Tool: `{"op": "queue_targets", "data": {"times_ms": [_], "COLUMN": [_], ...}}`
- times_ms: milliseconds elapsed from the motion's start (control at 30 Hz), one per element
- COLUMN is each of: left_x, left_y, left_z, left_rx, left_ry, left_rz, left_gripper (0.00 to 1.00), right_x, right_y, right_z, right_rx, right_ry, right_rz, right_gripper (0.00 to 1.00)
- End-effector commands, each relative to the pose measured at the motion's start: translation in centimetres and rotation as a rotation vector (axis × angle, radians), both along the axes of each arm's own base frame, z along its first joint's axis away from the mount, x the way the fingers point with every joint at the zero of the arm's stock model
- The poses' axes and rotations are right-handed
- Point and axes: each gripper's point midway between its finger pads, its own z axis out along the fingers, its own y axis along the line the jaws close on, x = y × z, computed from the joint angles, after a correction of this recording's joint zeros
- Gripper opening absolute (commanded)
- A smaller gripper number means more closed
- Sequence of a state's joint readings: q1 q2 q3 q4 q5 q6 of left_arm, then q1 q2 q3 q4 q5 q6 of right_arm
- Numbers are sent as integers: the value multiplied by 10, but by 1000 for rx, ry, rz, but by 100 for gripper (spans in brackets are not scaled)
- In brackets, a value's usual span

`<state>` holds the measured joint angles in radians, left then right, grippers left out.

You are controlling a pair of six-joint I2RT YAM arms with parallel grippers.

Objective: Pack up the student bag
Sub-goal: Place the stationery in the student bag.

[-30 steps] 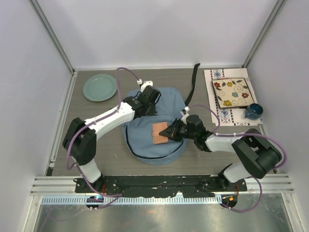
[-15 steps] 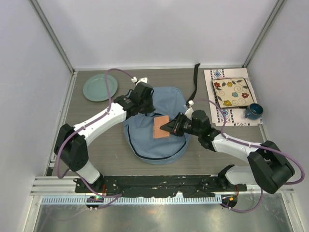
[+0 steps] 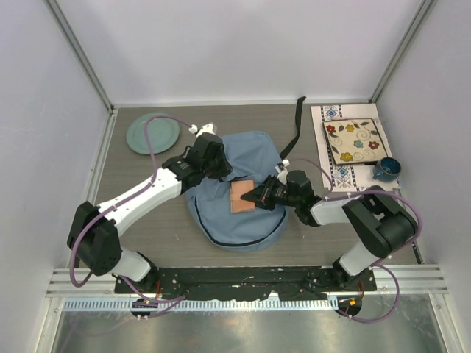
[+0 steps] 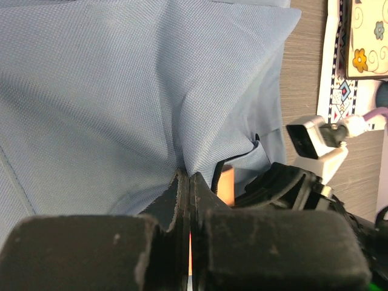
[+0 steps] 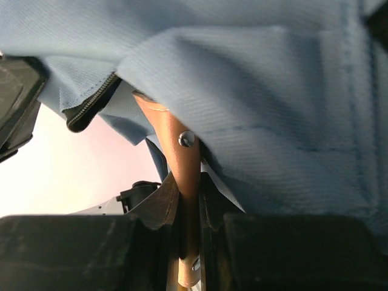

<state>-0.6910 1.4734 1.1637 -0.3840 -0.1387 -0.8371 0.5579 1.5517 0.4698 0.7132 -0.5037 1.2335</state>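
The student bag (image 3: 235, 217), light blue-grey with a dark zipper line, lies flat mid-table. My left gripper (image 3: 221, 168) is shut on a fold of the bag's fabric (image 4: 121, 91) and lifts it into a ridge; its fingertips (image 4: 182, 182) press together on the cloth. My right gripper (image 3: 259, 195) is shut on a flat brown leather-like piece (image 3: 241, 197) with metal rivets (image 5: 186, 139). The piece's far end goes under the raised fabric (image 5: 273, 91) beside the open zipper edge (image 5: 91, 109). The brown piece (image 4: 227, 182) also shows beside the left fingers.
A green plate (image 3: 152, 132) sits at the back left. At the back right a patterned mat carries a floral square plate (image 3: 355, 141) and a blue mug (image 3: 385, 169). The bag's black strap (image 3: 297, 125) trails toward the back wall.
My left gripper has risen a little, still on the fabric. The right arm's elbow swung in and back; the brown piece moved a little farther in over the bag's middle.
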Motion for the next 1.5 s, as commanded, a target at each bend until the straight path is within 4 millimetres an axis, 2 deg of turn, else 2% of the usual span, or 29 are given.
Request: {"op": "queue_targets", "data": {"times_ms": [0,100,200,433,500,600,667,700,733,800,900,1000,1167,1233,1333,1467], "left_x": [-3,-4,-5,-8,-8,-9,-9,-9,-9,-9,-8,-8,-7,-7,-11,-13], "left_y": [-17,-17,-20,-26,-25,-26,-28,-28,-29,-31,-33,-34,-33,-32,-35,-32], "left_z": [50,46,42,33,32,35,39,39,41,43,43,42,41,40,46,51], "left_rx": [-188,-184,-197,-201,-203,-214,-231,-236,-243,-254,-265,-273,-280,-279,-304,-328], "left_ry": [-93,-83,-72,-47,-46,-56,-65,-64,-68,-69,-70,-70,-73,-72,-75,-86], "left_rz": [-14,-11,-22,-47,-44,-52,-60,-58,-59,-60,-60,-64,-59,-57,-81,-89], "left_gripper": [0,0,0,0,0,0,0,0,0,0,0,0,0,0,0,0], "right_x": [15,14,12,19,22,32,34,34,33,25,16,16,14,15,14,26], "right_y": [6,6,14,17,15,6,7,8,10,14,22,24,35,32,27,0], "right_z": [14,22,36,65,67,47,44,31,42,31,27,28,16,0,-13,-29], "right_rx": [101,131,165,232,227,174,197,197,257,274,284,295,237,195,172,131], "right_ry": [-33,-44,-65,-132,-149,-121,-84,-42,-48,-11,7,16,69,112,147,183], "right_rz": [-35,-34,-5,0,-14,-56,-51,-50,-49,-38,-11,-9,40,22,-6,-99], "right_gripper": [1,1,1,1,1,1,1,1,1,1,1,1,1,1,1,1]}}
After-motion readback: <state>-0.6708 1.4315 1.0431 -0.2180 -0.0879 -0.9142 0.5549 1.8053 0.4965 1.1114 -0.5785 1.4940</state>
